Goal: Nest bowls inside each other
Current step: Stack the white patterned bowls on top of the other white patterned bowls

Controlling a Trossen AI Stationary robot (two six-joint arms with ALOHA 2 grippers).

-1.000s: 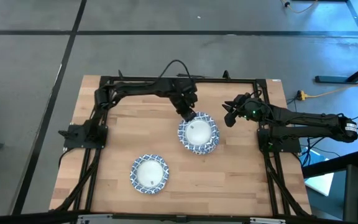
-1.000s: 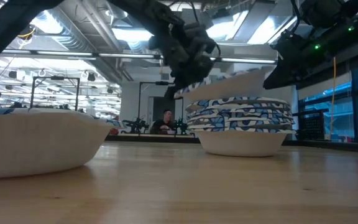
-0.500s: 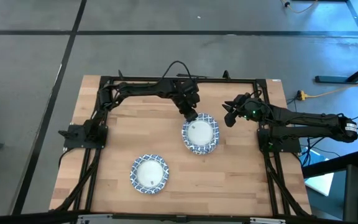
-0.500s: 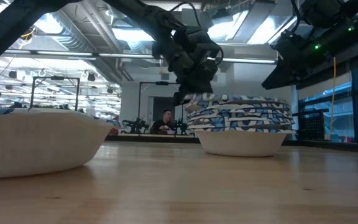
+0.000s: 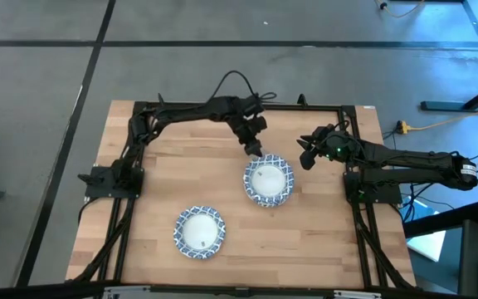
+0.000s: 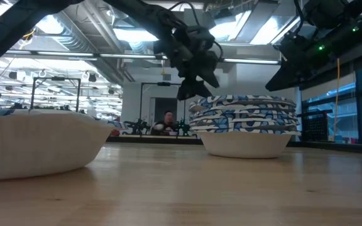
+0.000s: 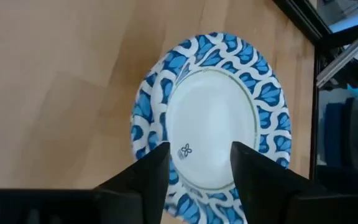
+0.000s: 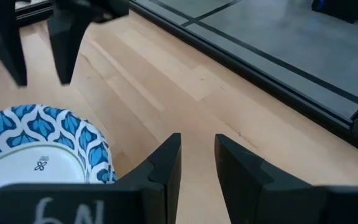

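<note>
A stack of nested blue-and-white bowls [image 5: 268,181] stands right of the table's middle, its bottom bowl on the wood [image 6: 244,125]. One more bowl [image 5: 199,231] stands alone toward the near left [image 6: 36,144]. My left gripper [image 5: 253,148] hovers open just above and beyond the stack's far-left rim; in the left wrist view [image 7: 197,155] its fingers stand apart over the top bowl [image 7: 210,112] with nothing between them. My right gripper [image 5: 307,154] waits in the air to the stack's right, its fingers [image 8: 197,152] a little apart and empty.
A black frame [image 5: 239,106] runs along the table's far edge and down both sides. Bare wood lies between the two bowl groups and along the near edge. A person shows far off in the room behind the table [image 6: 165,122].
My left gripper, which held the top bowl tilted by its far-left rim, has set it down level on the stack, opened, let go, and risen a little toward the far edge. The stack has stayed in place.
</note>
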